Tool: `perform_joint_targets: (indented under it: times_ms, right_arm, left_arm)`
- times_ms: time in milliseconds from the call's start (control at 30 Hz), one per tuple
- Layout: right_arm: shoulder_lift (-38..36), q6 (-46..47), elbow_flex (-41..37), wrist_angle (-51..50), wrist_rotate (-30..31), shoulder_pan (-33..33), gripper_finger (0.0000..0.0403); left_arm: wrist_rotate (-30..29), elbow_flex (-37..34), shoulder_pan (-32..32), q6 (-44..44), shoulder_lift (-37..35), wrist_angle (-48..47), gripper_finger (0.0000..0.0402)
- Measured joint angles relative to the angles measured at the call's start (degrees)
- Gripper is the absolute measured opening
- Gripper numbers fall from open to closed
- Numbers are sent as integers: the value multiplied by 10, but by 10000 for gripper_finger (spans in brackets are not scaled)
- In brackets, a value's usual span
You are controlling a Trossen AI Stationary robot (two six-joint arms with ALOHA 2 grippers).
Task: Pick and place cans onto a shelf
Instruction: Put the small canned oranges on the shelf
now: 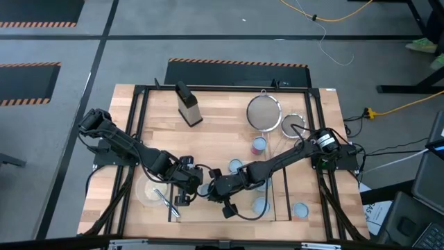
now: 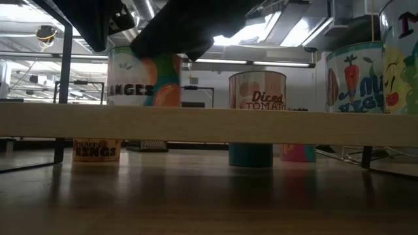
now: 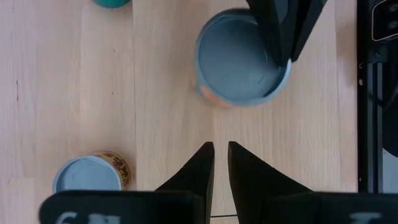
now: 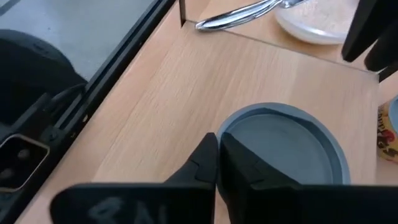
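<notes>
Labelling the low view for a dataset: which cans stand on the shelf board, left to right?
Oranges can → diced tomatoes can → mixed vegetables can → a can cut off by the picture's right edge, all on the shelf.

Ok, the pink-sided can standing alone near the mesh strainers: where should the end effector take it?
Take the pink-sided can by its curved side wall, just below the rim, coming straight down. It stands upright with its flat top up, and bare table lies on both sides, so the fingers should fit. Keep them clear of the strainer nearby.
</notes>
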Motion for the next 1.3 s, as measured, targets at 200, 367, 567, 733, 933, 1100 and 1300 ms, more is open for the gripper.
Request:
perform_joint_targets:
  times_ms: [200,367,567,733,933,1100,1300]
  right_arm:
    - [-47,0,-1,-21,-65,3,7]
    - [-86,-2,-1,-68,-117,19,8]
    - [-118,-16,0,-154,-117,62,9]
    - [-120,-21,-10,-145,-117,92,8]
    - [-120,-28,-55,-104,-112,97,9]
    - [-127,-45,-85,-80,-112,95,8]
    - [-138,-46,-124,-48,-113,89,10]
  left_arm:
    - [0,0,0,1,0,1,39]
    - [0,0,-1,0,0,2,39]
    - [-2,0,-10,0,0,1,39]
    - [-4,0,-18,0,0,5,39]
    - [-11,0,-20,-15,0,5,39]
    - [-11,0,-20,-15,0,5,39]
    - [-17,0,-20,-15,0,11,39]
